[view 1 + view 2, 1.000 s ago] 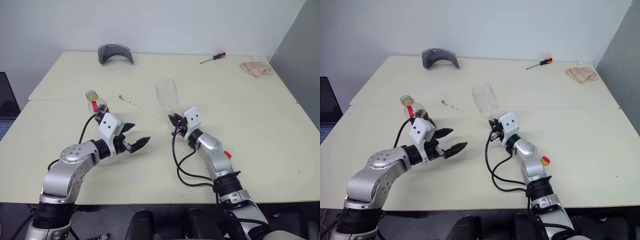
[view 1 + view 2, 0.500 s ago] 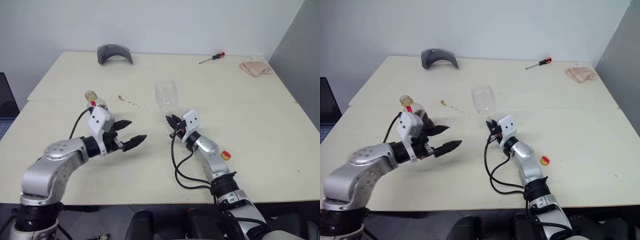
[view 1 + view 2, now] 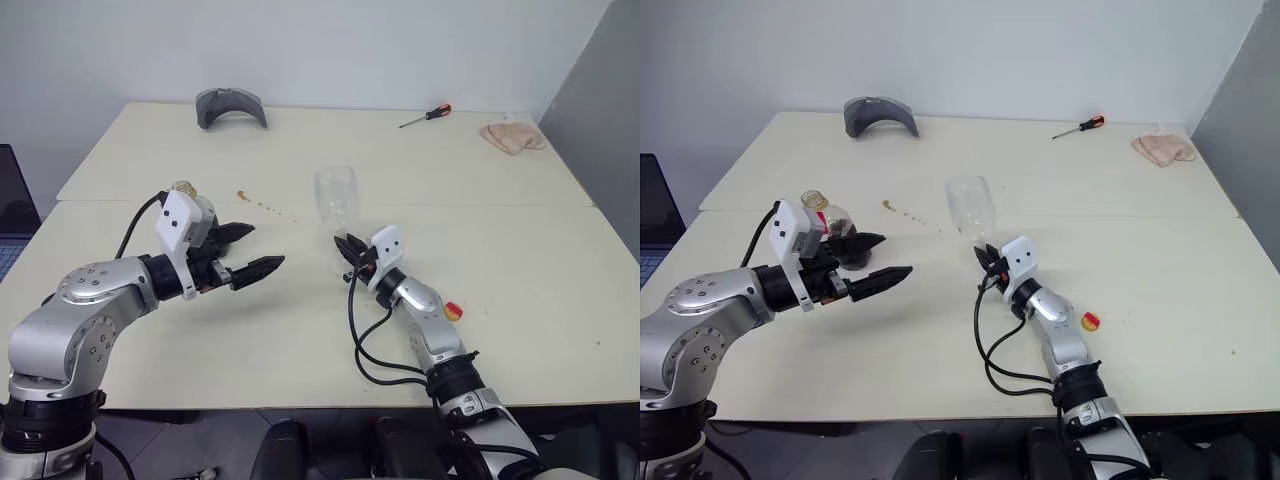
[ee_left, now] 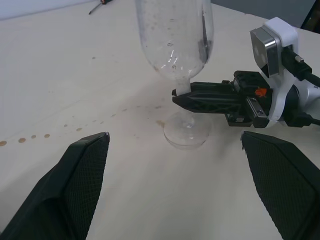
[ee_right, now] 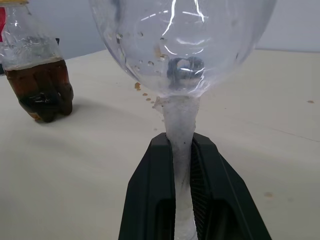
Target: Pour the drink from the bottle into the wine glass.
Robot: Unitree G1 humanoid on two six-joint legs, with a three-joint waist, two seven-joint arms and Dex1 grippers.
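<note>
Standing upright on the surface (image 3: 520, 260), the wine glass (image 3: 336, 200) has its stem clamped in the right gripper (image 3: 350, 248), jaws closed tight. To the glass's left hovers the left gripper (image 3: 247, 250), jaws spread wide, empty. The bottle (image 3: 826, 222), part-filled with dark drink (image 5: 44, 90), stands just behind that gripper.

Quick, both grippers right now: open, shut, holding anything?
Left gripper: open, empty, raised above the table near the bottle.
Right gripper: shut on the stem of the wine glass, which stands upright on the table.
</note>
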